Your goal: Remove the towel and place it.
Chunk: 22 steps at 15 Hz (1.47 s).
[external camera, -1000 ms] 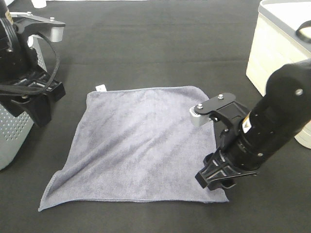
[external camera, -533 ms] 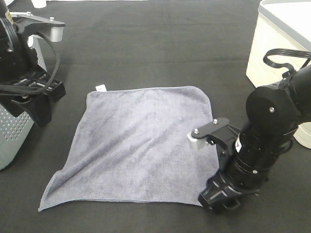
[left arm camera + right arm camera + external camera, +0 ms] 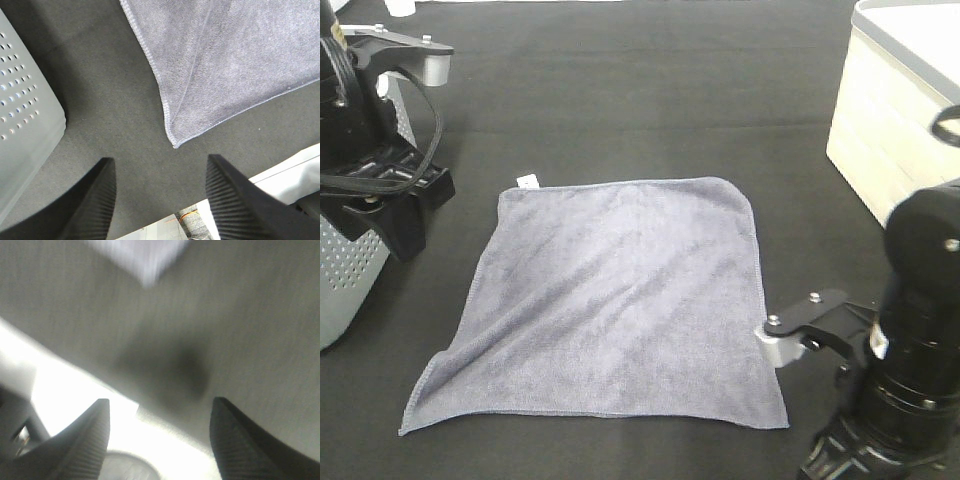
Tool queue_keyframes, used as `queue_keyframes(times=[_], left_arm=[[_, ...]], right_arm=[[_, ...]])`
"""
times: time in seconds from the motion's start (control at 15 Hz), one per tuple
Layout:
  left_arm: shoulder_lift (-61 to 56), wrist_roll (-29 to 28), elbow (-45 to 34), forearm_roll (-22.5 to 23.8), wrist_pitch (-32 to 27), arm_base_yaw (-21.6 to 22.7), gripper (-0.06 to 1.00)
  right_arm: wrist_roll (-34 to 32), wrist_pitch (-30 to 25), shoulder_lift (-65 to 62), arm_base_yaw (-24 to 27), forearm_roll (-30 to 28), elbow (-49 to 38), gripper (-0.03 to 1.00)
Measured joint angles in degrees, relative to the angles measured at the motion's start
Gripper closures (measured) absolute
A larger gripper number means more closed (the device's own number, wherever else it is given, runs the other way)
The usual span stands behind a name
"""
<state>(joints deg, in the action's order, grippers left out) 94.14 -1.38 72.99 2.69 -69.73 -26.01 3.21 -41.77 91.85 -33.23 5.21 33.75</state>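
Grey-lavender towel (image 3: 610,300) lies spread flat on the black tabletop (image 3: 650,90), roughly square, white tag (image 3: 527,182) at its far-left corner. Nothing holds it.

Right tool (image 3: 157,432): fingers spread wide, nothing between them, only blurred tabletop and a pale scrap that is probably the towel's corner. In the high view the right arm (image 3: 910,340) sits just beside the towel's near-right corner, off the cloth.

Left tool (image 3: 160,200): fingers also wide apart and empty, hovering over bare tabletop near the towel's near-left corner (image 3: 174,145), not touching it. In the high view that arm (image 3: 370,150) sits to the left of the towel.

Step, as I judge it: the towel looks already laid out, so this reads as the placing end of the task, both tools clear of the cloth (could equally be a pause before a fresh pinch, can't tell). If more is wanted, the next move calls for a tool to come down on a hem corner and close on a single layer; flat cloth on a flat surface gives little to bite.

Containers: grey perforated basket (image 3: 345,275) left of the towel, only a wall showing, contents hidden. Cream bin (image 3: 885,130) to the towel's far right, pale top, inside not readable.
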Motion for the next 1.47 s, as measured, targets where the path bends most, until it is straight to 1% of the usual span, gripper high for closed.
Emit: queue_keyframes(times=[0.13,0.33,0.4,0.47,0.53,0.67,0.8,0.87,0.93,1.07,1.2,1.27,1.4,1.47], left_arm=[[0.0,0.0,0.0,-0.1,0.0,0.0,0.43],[-1.4,-1.1,0.0,-2.0,0.0,0.0,0.43],[-2.5,-1.9,0.0,-2.2,0.0,0.0,0.41],[-3.7,-2.7,0.0,-2.2,0.0,0.0,0.39],[-4.4,-3.0,0.0,-2.2,0.0,0.0,0.35],[-6.9,-4.1,0.0,-2.1,0.0,0.0,0.29],[-10.1,-4.6,0.0,-1.5,-0.1,0.1,0.27],[-12.7,-5.6,0.0,-1.0,-0.1,1.0,0.27],[-14.5,-6.1,0.0,-0.6,-0.1,2.4,0.27],[-18.0,-6.9,0.0,0.3,-0.2,6.5,0.27],[-22.2,-7.2,0.0,2.2,-0.2,12.3,0.27],[-24.4,-6.9,0.0,3.0,-0.2,15.9,0.27],[-27.8,-4.4,0.0,3.8,-0.3,23.4,0.27],[-29.2,-2.9,0.0,3.8,-0.3,28.1,0.27]], right_arm=[[0.0,-2.0,-6.4,0.0,0.4,0.2,0.39],[-1.8,-9.9,-14.1,0.0,0.2,5.0,0.39],[-3.2,-11.9,-15.8,0.0,0.1,7.0,0.37],[-4.5,-13.3,-17.2,0.0,0.1,9.2,0.35],[-5.0,-14.2,-17.9,0.0,0.1,10.3,0.29],[-6.4,-18.7,-19.9,0.0,-0.2,13.9,0.16],[-8.9,-22.9,-21.7,0.0,-2.3,18.6,0.13],[-10.0,-25.7,-22.7,0.0,-4.1,23.1,0.12],[-11.3,-27.1,-23.1,0.0,-5.2,26.4,0.12],[-14.6,-27.5,-23.2,0.0,-8.4,32.3,0.12],[-17.5,-27.7,-23.2,0.7,-12.8,36.4,0.13],[-18.1,-27.7,-23.2,2.3,-13.4,37.6,0.14],[-17.4,-27.7,-23.2,9.2,-14.1,38.4,0.17],[-16.4,-27.7,-23.2,13.1,-14.4,38.4,0.18]])
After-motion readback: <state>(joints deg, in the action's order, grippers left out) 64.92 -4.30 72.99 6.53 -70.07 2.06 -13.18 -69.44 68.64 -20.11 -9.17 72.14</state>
